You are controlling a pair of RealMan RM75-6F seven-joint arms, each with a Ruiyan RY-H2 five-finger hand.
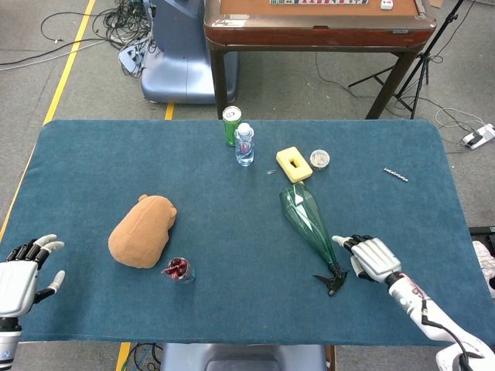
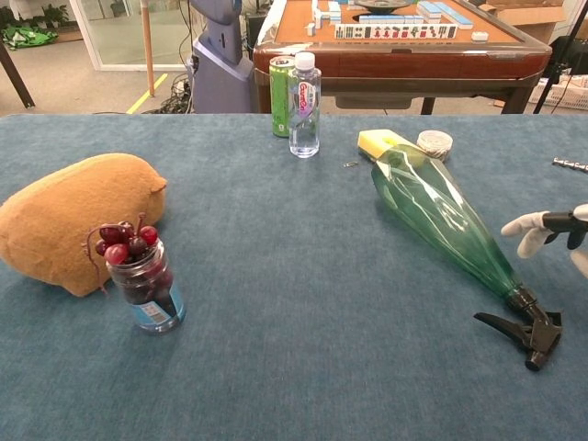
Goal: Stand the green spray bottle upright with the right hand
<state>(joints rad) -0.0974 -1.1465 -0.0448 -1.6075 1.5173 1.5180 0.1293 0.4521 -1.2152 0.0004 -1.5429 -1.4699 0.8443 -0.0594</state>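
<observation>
The green spray bottle (image 1: pixel 308 220) (image 2: pixel 439 214) lies on its side on the blue table, wide base toward the back, black trigger head (image 1: pixel 332 279) (image 2: pixel 528 332) toward the front. My right hand (image 1: pixel 372 256) (image 2: pixel 555 231) hovers open just right of the bottle's neck, fingers spread and pointing at it, a small gap between them. My left hand (image 1: pixel 22 273) hovers open above the table's front left corner, far from the bottle; the chest view does not show it.
A yellow sponge (image 1: pixel 294 163) and a small round tin (image 1: pixel 319 159) lie just behind the bottle's base. A water bottle (image 1: pixel 244 144) and green can (image 1: pixel 231 125) stand at the back. A brown plush (image 1: pixel 142 230) and cherry jar (image 1: pixel 179 270) sit at the left. A screw (image 1: pixel 395 175) lies back right.
</observation>
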